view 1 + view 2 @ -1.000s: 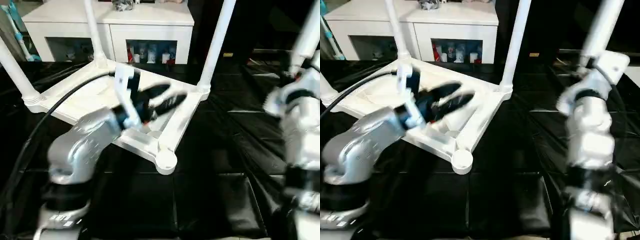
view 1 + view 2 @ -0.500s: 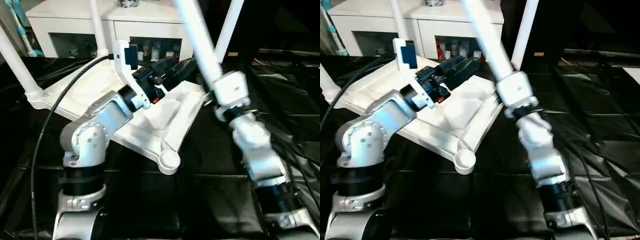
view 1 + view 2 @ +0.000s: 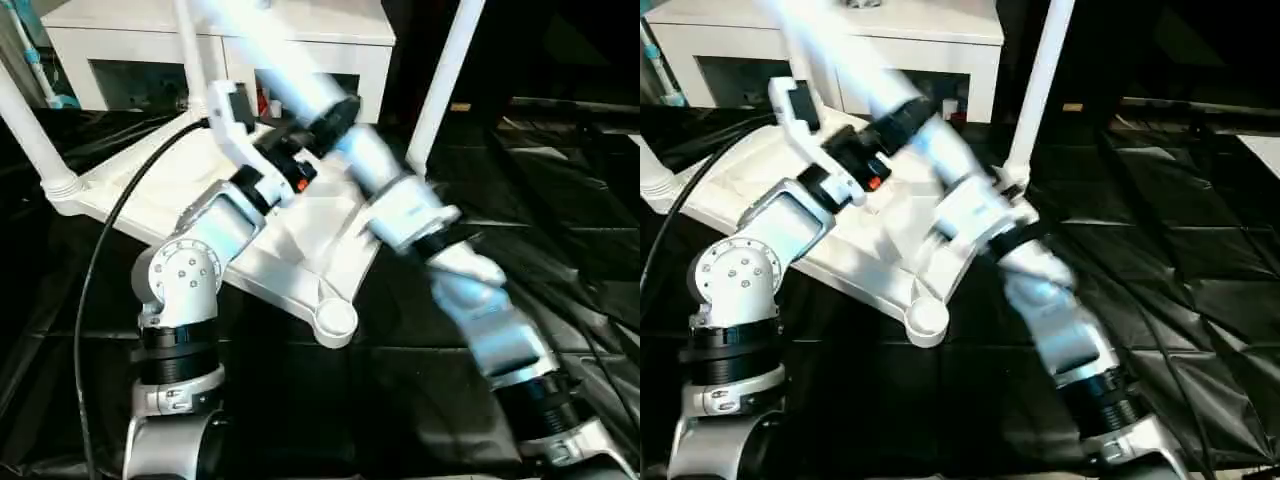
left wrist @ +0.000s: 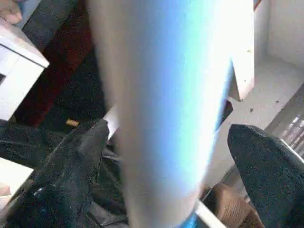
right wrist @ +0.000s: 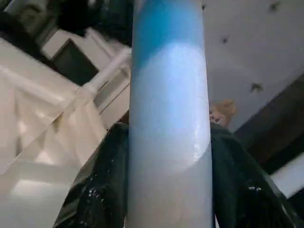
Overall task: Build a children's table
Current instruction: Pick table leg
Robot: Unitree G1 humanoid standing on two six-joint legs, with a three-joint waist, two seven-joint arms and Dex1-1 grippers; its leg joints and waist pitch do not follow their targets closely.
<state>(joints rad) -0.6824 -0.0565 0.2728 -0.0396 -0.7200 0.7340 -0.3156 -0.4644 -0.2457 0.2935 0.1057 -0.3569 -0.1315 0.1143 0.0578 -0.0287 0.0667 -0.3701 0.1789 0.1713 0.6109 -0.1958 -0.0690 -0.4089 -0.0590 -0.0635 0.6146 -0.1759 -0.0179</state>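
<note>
White plastic makes up the rectangular children's table top (image 3: 190,195), which lies upside down on the black sheeting (image 3: 560,230), its ribbed underside up and one round corner socket (image 3: 336,320) empty at the near right. Three white tapered tube legs stand in the other sockets: far right (image 3: 445,85), far middle (image 3: 188,55) and left (image 3: 25,125). A fourth white tube leg (image 3: 855,70), blurred, slants up to the far left above the top; the right gripper (image 5: 164,142) pinches it between its black fingers (image 5: 102,180). The left gripper (image 4: 168,142) has its fingers (image 4: 76,166) spread wide on either side of this leg, not pressing it. A white cabinet with glass doors (image 3: 300,50) stands at the far side.
</note>
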